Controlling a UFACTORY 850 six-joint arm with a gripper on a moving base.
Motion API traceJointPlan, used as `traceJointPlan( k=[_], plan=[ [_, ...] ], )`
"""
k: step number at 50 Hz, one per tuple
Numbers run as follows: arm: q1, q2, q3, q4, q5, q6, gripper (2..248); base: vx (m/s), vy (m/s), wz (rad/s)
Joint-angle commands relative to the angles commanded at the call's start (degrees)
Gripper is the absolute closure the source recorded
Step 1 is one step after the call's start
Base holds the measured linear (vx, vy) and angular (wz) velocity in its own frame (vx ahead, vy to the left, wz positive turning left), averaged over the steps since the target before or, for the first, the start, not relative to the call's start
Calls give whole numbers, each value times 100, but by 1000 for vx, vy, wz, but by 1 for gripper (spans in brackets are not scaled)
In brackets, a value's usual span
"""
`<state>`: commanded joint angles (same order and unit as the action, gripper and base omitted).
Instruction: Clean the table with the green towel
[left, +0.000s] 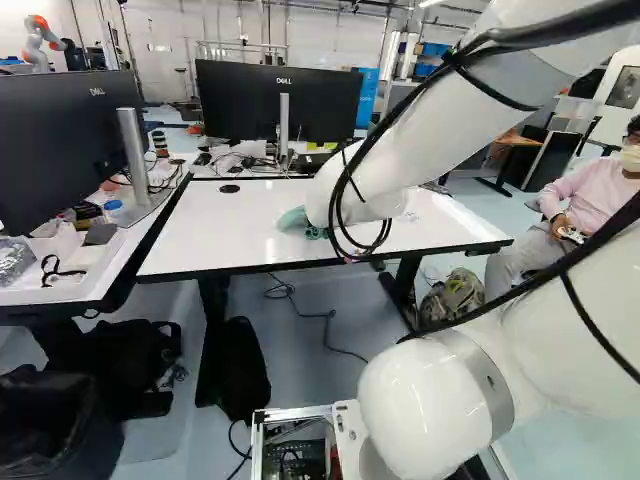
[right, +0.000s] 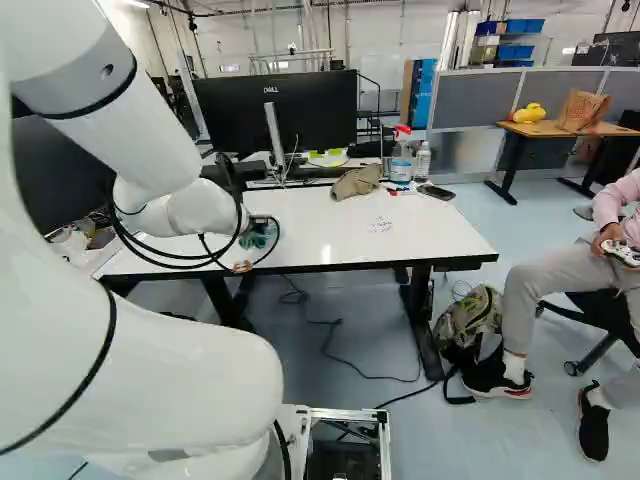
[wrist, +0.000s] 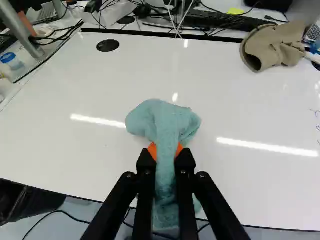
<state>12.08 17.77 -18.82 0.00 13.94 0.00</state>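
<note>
At the left, the monitor (left: 60, 145) and the blue-capped tub (wrist: 11, 61) stand on the side counter (left: 75, 293), so strokes should turn back before that edge. Between there and the claw (wrist: 166, 153), the main counter (wrist: 60, 150) offers a broad bare stretch, good for long wipes. Left of its middle, by the near edge, the green towel (wrist: 164, 120) is pinched between the claw's orange pads, fingers nearly closed, its bunched front spread beyond the tips. It should handle light and limp; the gathered middle is a sound hold, though pressing may fold the front under. Sweep outward, since the near edge is close. At the right, the handwriting (right: 380, 225) needs wiping; beyond it, the khaki cloth (right: 357, 181), spray bottle (right: 402, 157) and phone (right: 436, 192) crowd the far edge.
</note>
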Motion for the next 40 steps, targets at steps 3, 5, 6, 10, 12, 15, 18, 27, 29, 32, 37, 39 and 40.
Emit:
traceJointPlan(
  k=[3,5,6,10,12,15,18,27,29,32,37,39,40],
  plan=[
    [-72,25,20,0,0,0,200,0,0,0],
    [-120,40,33,0,0,0,200,0,0,0],
    [-144,48,40,0,0,0,200,0,0,0],
    [-240,76,63,0,0,0,200,0,0,0],
    [-260,82,68,0,0,0,200,0,0,0],
    [-260,82,68,0,0,0,200,0,0,0],
    [-260,82,68,0,0,0,200,0,0,0],
    [-260,77,64,0,0,0,200,0,0,0],
    [-259,62,43,0,0,0,200,0,0,0],
    [-252,23,-14,0,0,0,200,0,0,0],
    [-224,-64,-147,0,0,0,200,0,0,0],
    [-208,-101,-205,0,0,0,200,0,0,0],
    [-198,-118,-233,0,0,0,200,0,0,0]
  ],
)
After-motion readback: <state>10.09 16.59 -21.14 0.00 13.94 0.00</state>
